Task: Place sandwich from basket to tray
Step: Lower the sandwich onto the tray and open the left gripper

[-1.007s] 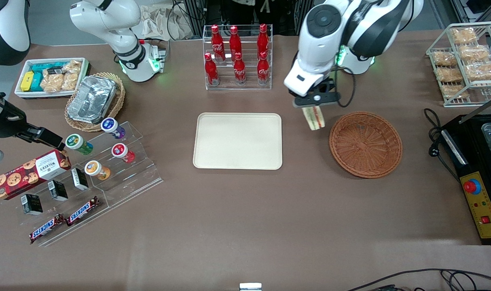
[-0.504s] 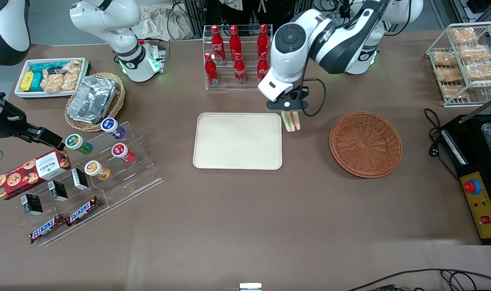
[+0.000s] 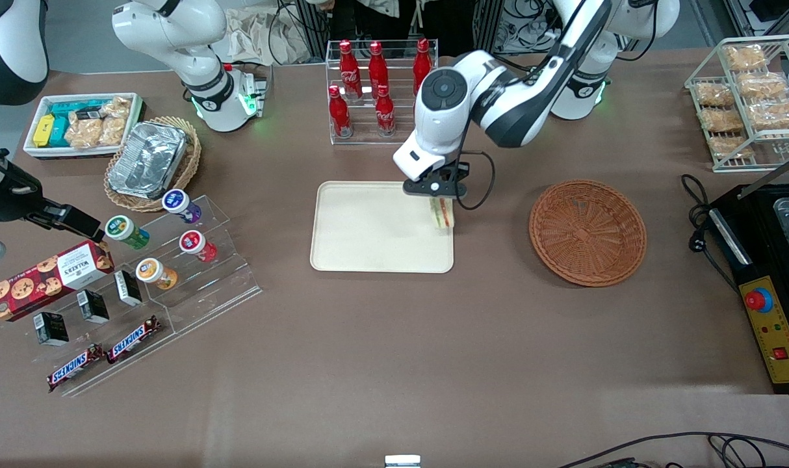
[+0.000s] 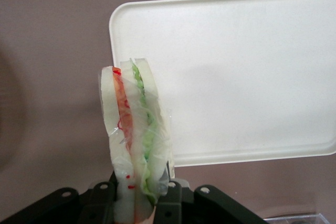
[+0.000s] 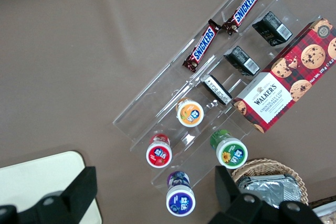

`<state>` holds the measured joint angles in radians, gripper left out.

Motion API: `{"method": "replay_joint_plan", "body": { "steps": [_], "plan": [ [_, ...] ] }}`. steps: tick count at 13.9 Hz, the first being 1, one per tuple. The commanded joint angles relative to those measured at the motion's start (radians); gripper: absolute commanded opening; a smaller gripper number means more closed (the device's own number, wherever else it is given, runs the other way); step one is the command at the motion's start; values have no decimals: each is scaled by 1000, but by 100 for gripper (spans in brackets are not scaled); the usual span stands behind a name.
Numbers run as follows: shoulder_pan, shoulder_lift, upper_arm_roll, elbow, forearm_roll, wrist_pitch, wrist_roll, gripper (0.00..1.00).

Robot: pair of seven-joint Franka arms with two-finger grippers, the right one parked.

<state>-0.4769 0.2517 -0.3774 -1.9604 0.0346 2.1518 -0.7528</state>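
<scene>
Tool (image 3: 441,209) clamped on sandwich (image 3: 442,214), over tray (image 3: 368,253) rim nearest basket (image 3: 587,233); early release risks it tipping onto counter (image 3: 394,338)

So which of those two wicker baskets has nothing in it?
The reddish-brown basket beside the tray is empty. The lighter tan basket holds a foil container. The gripper holds the sandwich over the tray's edge.

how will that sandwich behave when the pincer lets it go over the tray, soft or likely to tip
The sandwich hangs on edge from the pincer, so it would probably topple flat onto the tray. Its bread layers bulge around the grip, suggesting it is soft and squashable. The clear wrap may be slippery.
</scene>
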Motion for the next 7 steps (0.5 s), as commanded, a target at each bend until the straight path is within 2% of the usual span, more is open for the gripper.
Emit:
{"method": "replay_joint_plan", "body": {
  "steps": [1, 3, 7],
  "plan": [
    [-22, 66, 12, 14, 77, 71, -40, 29],
    [-29, 107, 12, 14, 108, 127, -72, 29],
    [-45, 135, 25, -24, 110, 205, -76, 30]
  ]
}}
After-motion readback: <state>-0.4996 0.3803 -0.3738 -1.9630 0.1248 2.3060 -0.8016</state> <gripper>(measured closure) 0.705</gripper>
